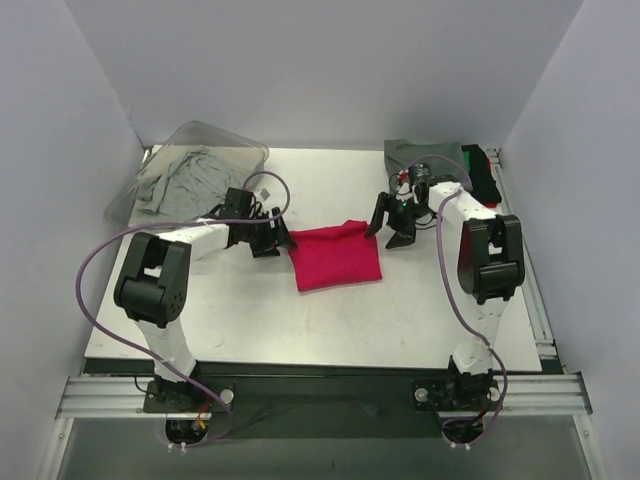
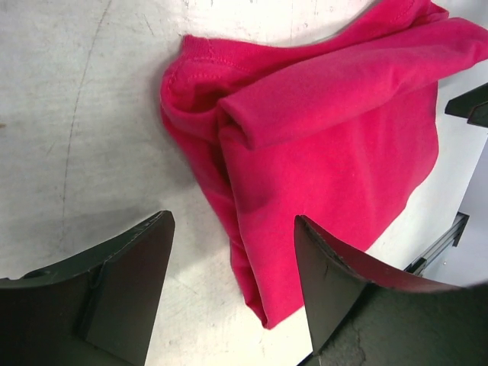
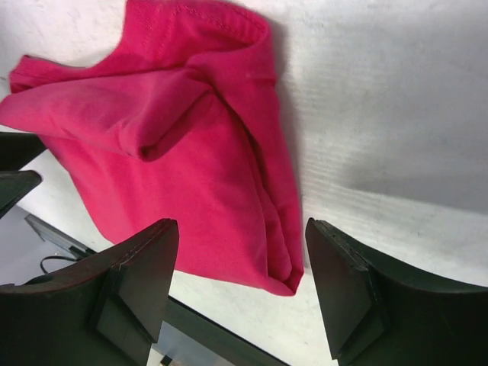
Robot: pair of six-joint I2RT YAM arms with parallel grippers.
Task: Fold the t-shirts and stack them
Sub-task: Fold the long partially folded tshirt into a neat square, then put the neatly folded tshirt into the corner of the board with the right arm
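left gripper (image 1: 272,240) and right gripper (image 1: 392,224) flank the folded magenta t-shirt (image 1: 336,256), jaws spread and empty; best to pinch all layers evenly before lifting.

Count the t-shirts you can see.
6 by colour: magenta one mid-table, light grey in the bin back left, dark grey, green, black and red piled back right; more may be hidden.

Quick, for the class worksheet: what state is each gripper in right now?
Left gripper: open, holding nothing.
Right gripper: open, holding nothing.
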